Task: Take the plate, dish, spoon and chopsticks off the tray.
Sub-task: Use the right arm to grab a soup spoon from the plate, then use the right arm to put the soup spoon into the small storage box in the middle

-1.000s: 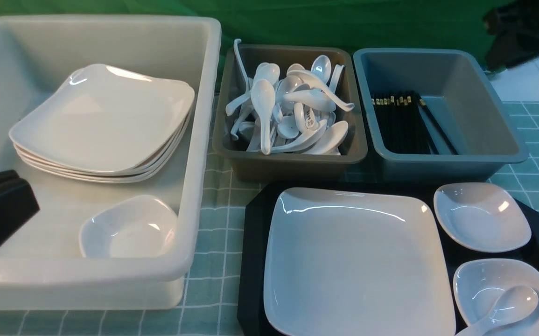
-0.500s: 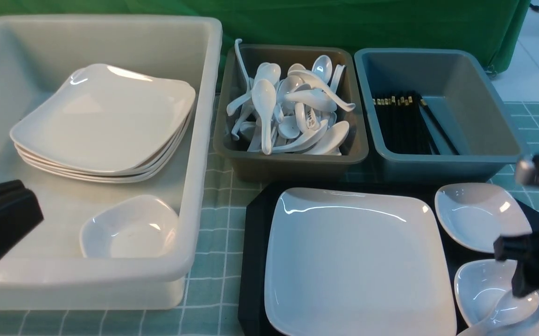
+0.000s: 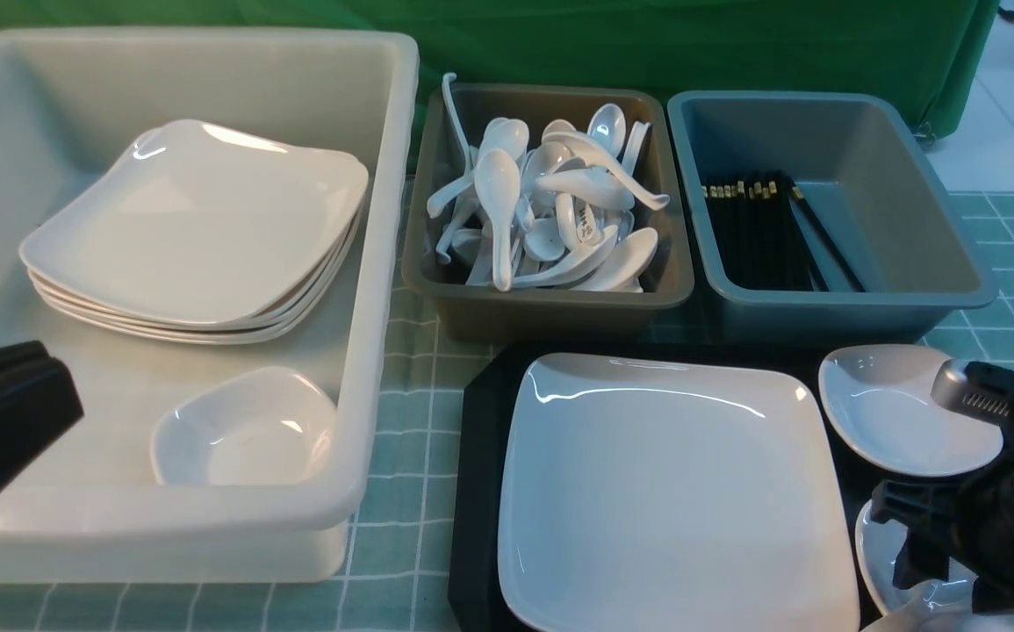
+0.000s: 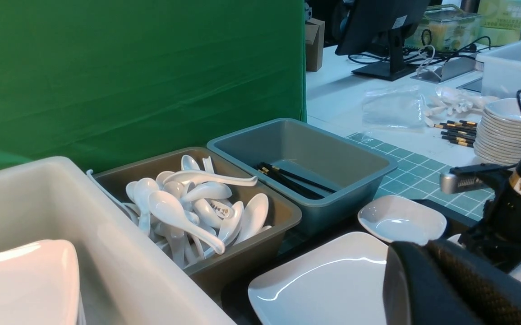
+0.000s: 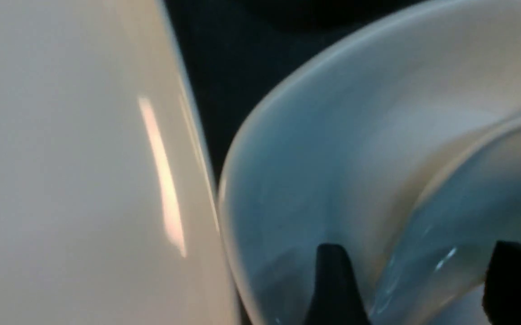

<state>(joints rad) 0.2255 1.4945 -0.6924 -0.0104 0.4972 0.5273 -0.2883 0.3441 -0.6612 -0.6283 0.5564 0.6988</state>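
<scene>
The right arm [image 3: 989, 518] hides most of the near dish [image 3: 875, 566].

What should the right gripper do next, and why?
Probably lower a little and close on the spoon: the right gripper is open, its fingertips seem to straddle the spoon lying in the near dish, and nothing is held yet.

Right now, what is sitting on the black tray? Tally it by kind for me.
On the tray:
Plate: 1
Small dishes: 2, far dish and near dish
Spoon: 1, in the near dish
Chopsticks: 0, some lie in the grey-blue tub, others on the white table behind
Total: 4
</scene>
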